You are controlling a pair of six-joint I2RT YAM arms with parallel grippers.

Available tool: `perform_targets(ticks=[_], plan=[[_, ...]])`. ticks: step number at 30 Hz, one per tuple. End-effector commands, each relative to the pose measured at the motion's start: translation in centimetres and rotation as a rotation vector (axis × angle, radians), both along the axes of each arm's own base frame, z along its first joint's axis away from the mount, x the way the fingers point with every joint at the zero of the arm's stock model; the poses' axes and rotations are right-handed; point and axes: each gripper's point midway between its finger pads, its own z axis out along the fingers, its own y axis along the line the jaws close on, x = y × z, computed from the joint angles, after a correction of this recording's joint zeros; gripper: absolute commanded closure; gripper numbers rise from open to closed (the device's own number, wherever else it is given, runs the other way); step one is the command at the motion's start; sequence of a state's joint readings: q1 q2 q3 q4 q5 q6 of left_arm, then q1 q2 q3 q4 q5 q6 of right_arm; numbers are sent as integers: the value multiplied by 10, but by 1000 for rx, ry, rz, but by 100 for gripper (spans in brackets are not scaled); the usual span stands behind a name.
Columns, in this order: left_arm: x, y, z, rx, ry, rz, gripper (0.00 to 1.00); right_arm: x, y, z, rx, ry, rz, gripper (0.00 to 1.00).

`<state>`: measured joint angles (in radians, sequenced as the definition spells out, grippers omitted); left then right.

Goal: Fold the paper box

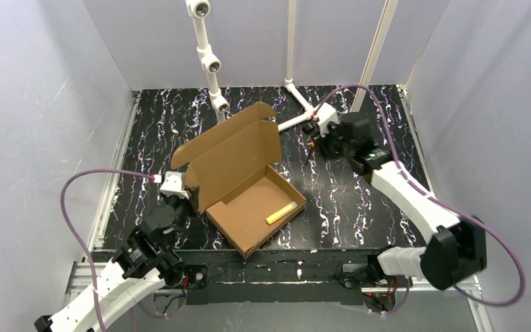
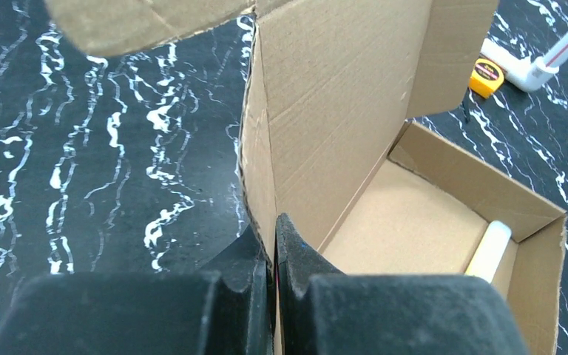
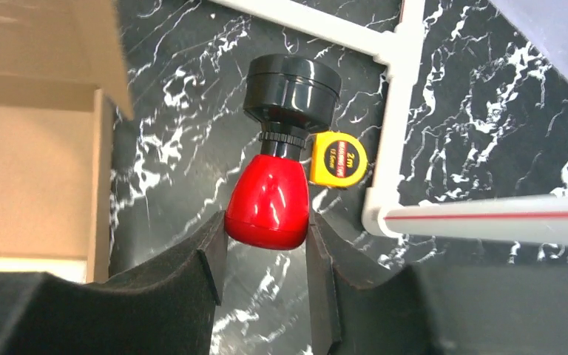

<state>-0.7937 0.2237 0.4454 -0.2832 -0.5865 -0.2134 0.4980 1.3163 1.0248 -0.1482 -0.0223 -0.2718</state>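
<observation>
The paper box (image 1: 252, 207) is a brown cardboard tray in the middle of the table, its lid (image 1: 238, 155) standing upright at the back left. A pale yellow stick (image 1: 281, 212) lies inside the tray, also seen in the left wrist view (image 2: 490, 250). My left gripper (image 1: 192, 196) is at the box's left corner, shut on the edge of a cardboard wall (image 2: 262, 170); its jaws (image 2: 272, 237) pinch the board. My right gripper (image 1: 316, 131) is right of the lid, shut (image 3: 266, 237) on a red bulb with a black cap (image 3: 270, 196). The box's edge shows at left (image 3: 29, 163).
A yellow tape measure (image 3: 339, 160) lies on the black marbled table beside a white pipe frame (image 3: 392, 111), which stands at the back (image 1: 297, 104). The tape measure also shows in the left wrist view (image 2: 486, 77). A white post with fittings (image 1: 211, 66) rises behind the lid.
</observation>
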Motion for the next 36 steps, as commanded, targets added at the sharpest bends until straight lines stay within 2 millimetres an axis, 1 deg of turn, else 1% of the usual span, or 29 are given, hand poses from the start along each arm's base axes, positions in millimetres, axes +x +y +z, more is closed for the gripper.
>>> perform_targets(ticks=[1,2,4,6,7,11,14,15,16,18,19,20,22,25,26,27,28,30,32,33,34,35,36], plan=[[13,-31,-3,-11,-3,-86,100,-68,-5,5,-60,30,399,99],[16,-36,-5,-4,-3,-96,100,-90,1,-1,-58,50,523,99],[24,-44,-6,14,-5,-104,100,-124,16,-7,6,76,711,99],[32,-50,-5,36,-15,-104,100,-135,26,-17,13,100,782,99],[35,-53,-6,47,-12,-104,100,-138,33,-23,-7,108,812,99],[45,-59,-9,94,-6,-104,100,-135,52,-41,-73,133,854,99],[49,-63,-8,102,-17,-109,100,-126,58,-57,-110,166,834,93],[50,-63,-7,103,-20,-110,100,-124,59,-61,-110,182,820,88],[51,-64,-6,105,-22,-110,100,-121,60,-64,-109,190,802,77],[52,-65,-6,104,-23,-111,100,-120,57,-70,-118,205,789,52],[53,-66,-7,105,-21,-111,100,-121,56,-70,-121,206,785,41],[54,-67,-7,104,-19,-112,100,-123,55,-68,-118,203,787,34],[56,-70,-9,102,-10,-117,100,-131,54,-64,-108,189,813,20],[59,-74,-15,106,15,-118,99,-144,52,-62,-92,187,859,12],[60,-75,-15,104,21,-120,96,-148,50,-64,-86,194,870,9],[60,-76,-16,99,27,-120,91,-148,48,-64,-75,196,862,9],[61,-77,-16,88,31,-118,85,-146,47,-65,-61,198,842,8],[60,-77,-15,60,39,-108,68,-141,43,-60,-22,187,813,8],[57,-75,-13,30,59,-101,52,-130,38,-47,34,174,763,9],[54,-72,-10,13,77,-90,45,-126,34,-40,68,173,740,9],[51,-68,-8,1,99,-74,39,-121,28,-32,99,171,718,10],[43,-61,-16,21,154,-62,34,-116,19,-26,122,166,690,10],[38,-57,-14,14,178,-56,29,-114,13,-21,141,158,670,10]])
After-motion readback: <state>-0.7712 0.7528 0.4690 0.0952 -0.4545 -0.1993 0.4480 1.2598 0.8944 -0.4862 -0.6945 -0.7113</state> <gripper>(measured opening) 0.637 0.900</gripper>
